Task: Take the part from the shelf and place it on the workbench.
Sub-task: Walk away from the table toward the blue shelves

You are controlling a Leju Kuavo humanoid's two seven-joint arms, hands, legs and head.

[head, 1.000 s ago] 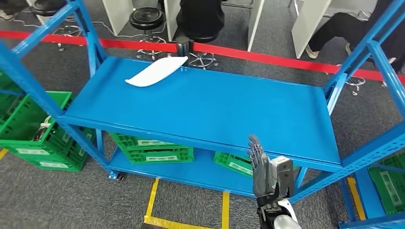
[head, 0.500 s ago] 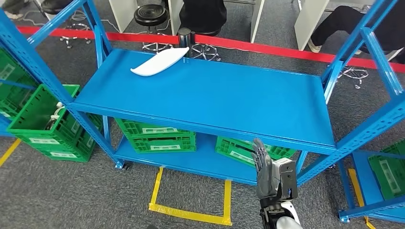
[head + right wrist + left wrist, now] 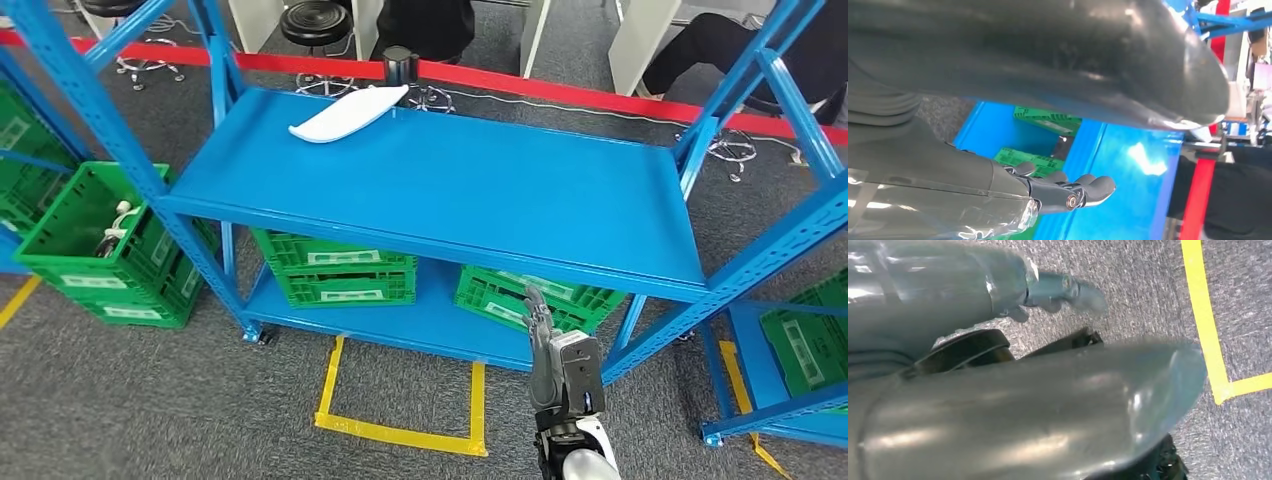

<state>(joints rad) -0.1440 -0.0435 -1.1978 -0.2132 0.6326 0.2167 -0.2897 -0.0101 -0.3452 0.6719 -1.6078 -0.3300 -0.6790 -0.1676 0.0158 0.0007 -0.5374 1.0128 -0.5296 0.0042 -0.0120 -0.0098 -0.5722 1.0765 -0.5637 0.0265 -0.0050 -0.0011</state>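
The part (image 3: pixel 348 113) is a long white curved piece lying at the far left corner of the blue shelf's (image 3: pixel 480 200) upper deck. My right hand (image 3: pixel 548 350) is raised in front of the shelf's near edge, right of centre, fingers straight and apart, holding nothing, far from the part. In the right wrist view its fingers (image 3: pixel 1068 192) stretch toward the blue shelf deck (image 3: pixel 1143 170). In the left wrist view my left hand (image 3: pixel 1048 287) hangs over the grey carpet with nothing in it.
Green crates (image 3: pixel 335 275) sit on the lower deck, another green crate (image 3: pixel 85 245) stands left of the shelf. Blue uprights (image 3: pixel 760 100) frame the shelf. Yellow tape (image 3: pixel 400 435) marks the floor. Behind run a red barrier line (image 3: pixel 560 92), stools (image 3: pixel 318 22) and a seated person's legs (image 3: pixel 700 50).
The whole picture has shifted, so the camera moved: the shelf sits higher and more floor shows. My right hand sits at about the same height in the picture. The part stays put on the shelf.
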